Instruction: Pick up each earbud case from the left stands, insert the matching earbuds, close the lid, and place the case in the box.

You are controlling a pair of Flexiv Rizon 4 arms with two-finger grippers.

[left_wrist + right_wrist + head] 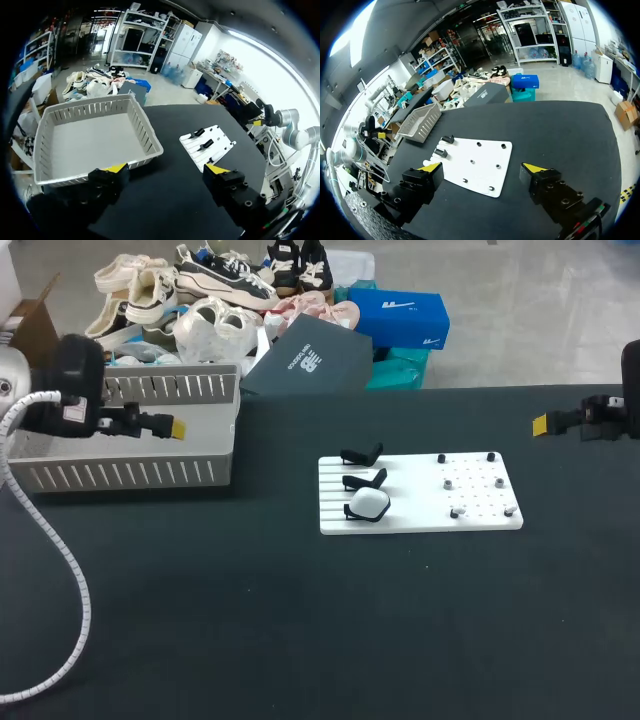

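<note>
Both arms are wide of the work. The left gripper [166,170] hovers over the box [150,137] at the table's [300,640] far left corner, fingers spread apart with nothing between them. The right gripper [482,168] hangs out by the table's right edge, also spread and empty.

All the action sits mid-table on the white board [420,522]. Count the stands [362,480] along its left side: three black cradles in a row. Only one is loaded, the one closest to the table's front edge, and it carries the lone white earbud case [369,504]. The other two stand bare.

On the board's right side I make it six earbuds [449,482], small dark-and-white pieces spaced well apart. The box shows nothing inside.

The case looks like a smooth, rounded shell of hard plastic, so it is probably light, stiff and quite slippery. The sensible hold is across its two broad flanks, fingertips low on the body and clear of the lid seam. Then it should come straight up out of the cradle, so the black prongs do not snag it. The earbuds look tiny and easily knocked, so they call for a gentle pinch.
</note>
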